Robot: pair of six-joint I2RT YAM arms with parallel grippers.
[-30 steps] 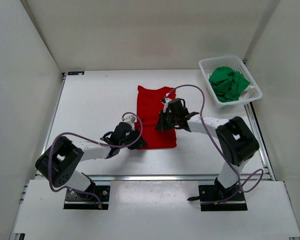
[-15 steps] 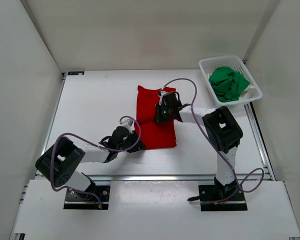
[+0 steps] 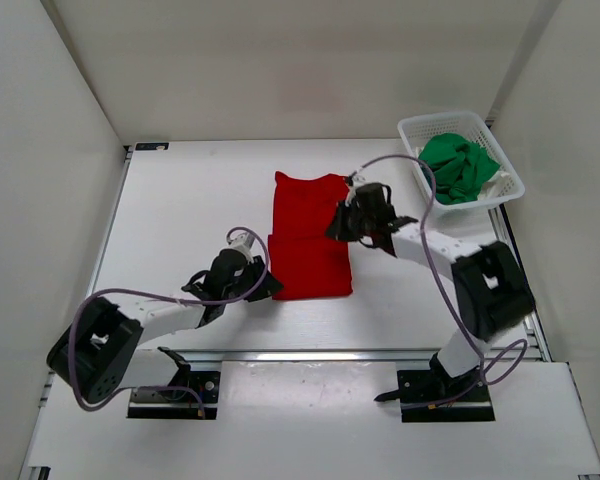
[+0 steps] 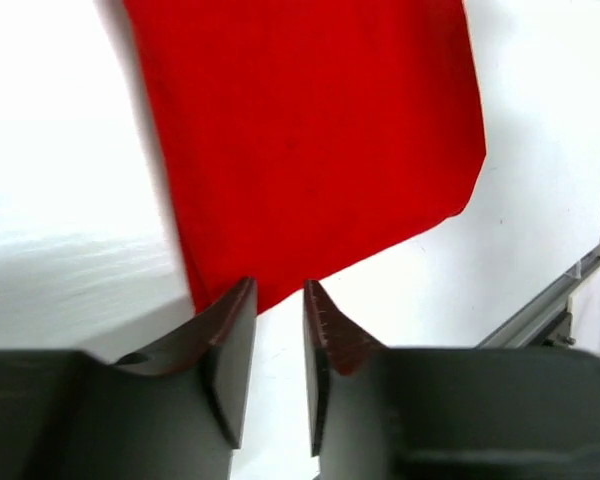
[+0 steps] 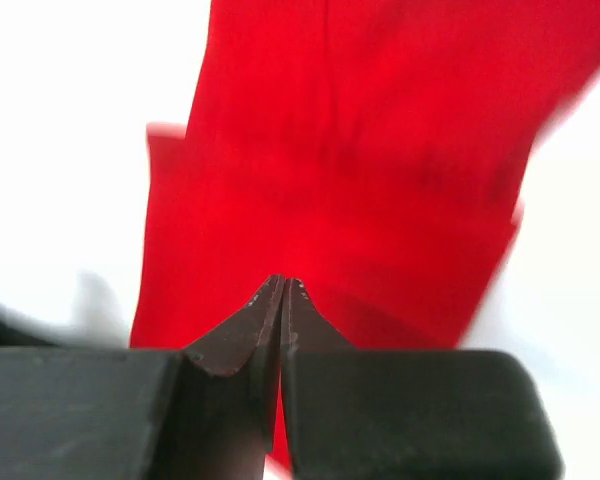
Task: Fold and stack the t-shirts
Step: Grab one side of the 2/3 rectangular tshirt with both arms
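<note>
Has bright red cloth t-shirt (image 3: 310, 240) part-folded, green cloth t-shirt (image 3: 458, 165) unfolded; left gripper (image 4: 278, 295) slightly spread, right gripper (image 5: 282, 290) pressed together.

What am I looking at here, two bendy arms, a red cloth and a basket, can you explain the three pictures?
These are two robot arms bolted to the near edge of a table; each ends in two jaws. The wide picture is from a fixed camera above and behind them: left arm on the left, right arm on the right. The two close-ups are from a camera on each wrist, looking past its jaws. A red shirt lies on the table, partly folded. The basket at the far right holds a green shirt and some white cloth. The left jaws stand slightly apart at the red shirt's near corner; the right jaws are shut over it, seemingly holding nothing.
</note>
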